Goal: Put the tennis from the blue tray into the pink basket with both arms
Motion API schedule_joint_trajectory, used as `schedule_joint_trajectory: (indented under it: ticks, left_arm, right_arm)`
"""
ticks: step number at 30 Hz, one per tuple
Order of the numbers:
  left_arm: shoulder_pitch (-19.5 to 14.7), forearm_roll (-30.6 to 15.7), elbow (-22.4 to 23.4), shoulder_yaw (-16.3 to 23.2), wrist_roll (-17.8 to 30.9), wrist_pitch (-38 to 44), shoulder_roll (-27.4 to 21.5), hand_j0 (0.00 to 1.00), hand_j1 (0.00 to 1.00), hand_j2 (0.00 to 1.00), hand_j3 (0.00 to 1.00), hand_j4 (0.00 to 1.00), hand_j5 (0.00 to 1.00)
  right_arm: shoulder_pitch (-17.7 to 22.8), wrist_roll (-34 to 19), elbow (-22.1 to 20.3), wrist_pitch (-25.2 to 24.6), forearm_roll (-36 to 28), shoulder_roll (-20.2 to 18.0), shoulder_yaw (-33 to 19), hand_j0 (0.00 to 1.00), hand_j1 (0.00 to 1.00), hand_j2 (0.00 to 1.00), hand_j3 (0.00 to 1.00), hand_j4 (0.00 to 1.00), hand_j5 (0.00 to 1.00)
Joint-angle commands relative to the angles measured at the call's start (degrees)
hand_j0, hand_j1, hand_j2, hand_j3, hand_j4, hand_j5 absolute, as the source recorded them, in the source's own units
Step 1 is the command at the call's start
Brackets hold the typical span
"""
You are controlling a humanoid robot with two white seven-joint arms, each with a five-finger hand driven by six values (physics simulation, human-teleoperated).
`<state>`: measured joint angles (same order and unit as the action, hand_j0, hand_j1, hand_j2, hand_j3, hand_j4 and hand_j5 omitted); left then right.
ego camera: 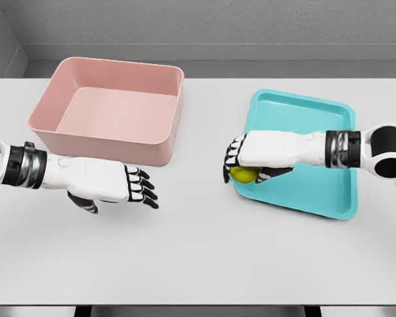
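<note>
Tennis ball (243,175): yellow-green, at the near-left edge of the blue tray (330,191), mostly covered from above. Right hand (261,155) lies over it, fingers (232,158) curled down round the ball; reads as a grasp, though whether the ball is lifted off the tray cannot be told.

Pink basket (168,135) sits well apart to the left on the white table (204,257); nothing in it. Left hand (109,185) hovers just in front of the basket's near wall, fingers extended, slightly parted, holding nothing.

Progress, judged: early. Pick-up at the tray in hand. Carry across, probable handover to the left hand, and drop into the basket all remain.
</note>
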<state>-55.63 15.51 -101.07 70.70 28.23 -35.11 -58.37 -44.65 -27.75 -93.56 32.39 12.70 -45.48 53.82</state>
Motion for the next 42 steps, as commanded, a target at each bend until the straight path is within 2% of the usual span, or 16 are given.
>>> schedule_joint_trajectory:
  ticks: [1,5,12,19,22,24,42]
  left_arm:
    - [0.0,-0.31,0.0,-0.04,-0.02,0.11,-0.08,1.0,1.0,1.0,1.0,1.0,1.0]
    - [0.09,-0.22,0.0,-0.3,-0.02,0.11,-0.61,1.0,1.0,1.0,1.0,1.0,1.0]
    - [0.09,-0.13,0.0,-0.74,-0.02,0.11,-1.49,1.0,1.0,1.0,1.0,1.0,1.0]
    - [0.18,-0.13,0.0,-0.83,-0.02,0.11,-1.13,1.0,1.0,1.0,1.0,1.0,1.0]
    - [0.35,-0.13,0.0,-0.83,-0.02,0.11,-1.92,1.0,1.0,1.0,1.0,1.0,1.0]
    - [0.61,0.04,0.0,-1.01,-0.02,0.11,-5.44,1.0,1.0,1.0,1.0,1.0,1.0]
    - [0.53,-0.13,0.0,-1.97,-0.02,0.11,-6.58,1.0,1.0,1.0,1.0,1.0,1.0]
  right_arm:
    - [0.0,-0.63,-0.13,0.13,-0.39,2.5,1.2,0.53,0.53,0.53,0.53,0.53,0.53]
    - [0.0,-1.42,0.04,-0.4,-0.39,5.32,2.95,0.53,0.53,0.53,0.53,0.53,0.53]
    - [-0.26,-1.95,0.92,-2.59,-0.22,8.04,3.74,0.53,0.53,0.53,0.53,0.53,0.53]
    - [-1.23,-2.74,5.32,-4.26,0.14,14.11,5.15,0.53,0.53,0.53,0.53,0.53,0.53]
    - [-1.23,-2.74,5.41,-4.79,0.14,14.46,6.2,0.53,0.53,0.53,0.53,0.53,0.53]
    - [-1.23,-2.66,6.02,-4.88,0.14,15.25,6.91,0.53,0.53,0.53,0.53,0.53,0.53]
    - [-1.32,-2.57,7.34,-5.41,0.58,16.57,8.84,0.55,0.55,0.55,0.55,0.55,0.55]
